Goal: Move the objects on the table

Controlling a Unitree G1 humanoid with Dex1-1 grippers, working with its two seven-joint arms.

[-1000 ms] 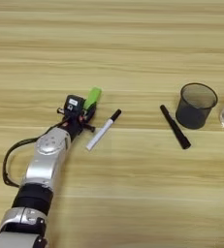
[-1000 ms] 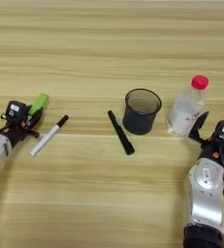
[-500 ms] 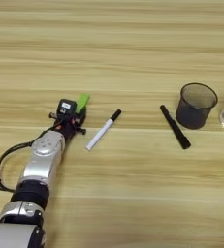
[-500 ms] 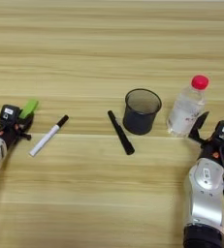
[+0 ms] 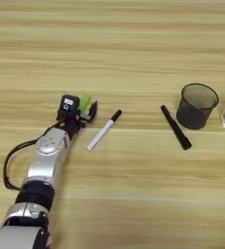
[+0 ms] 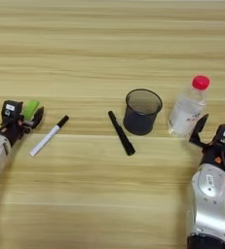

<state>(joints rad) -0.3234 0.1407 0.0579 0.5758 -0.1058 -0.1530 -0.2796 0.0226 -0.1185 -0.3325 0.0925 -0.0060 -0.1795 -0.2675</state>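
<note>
At left centre of the frame, the left gripper (image 5: pixel 81 108) has its two black fingers opening around the small bright green rectangular block (image 5: pixel 85 101), just left of the white marker with a black cap (image 5: pixel 103 130). The long black marker pen (image 5: pixel 176 127) lies beside the round black mesh cup (image 5: pixel 196 105) on the light wood-grain table (image 5: pixel 112 44). The right gripper (image 6: pixel 212 134) rests at lower right, fingers apart, near the clear plastic bottle with a red cap (image 6: pixel 188 106).

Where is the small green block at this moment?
The green block is on the left side of the table, between the fingers of the left gripper, just left of the white marker.
</note>
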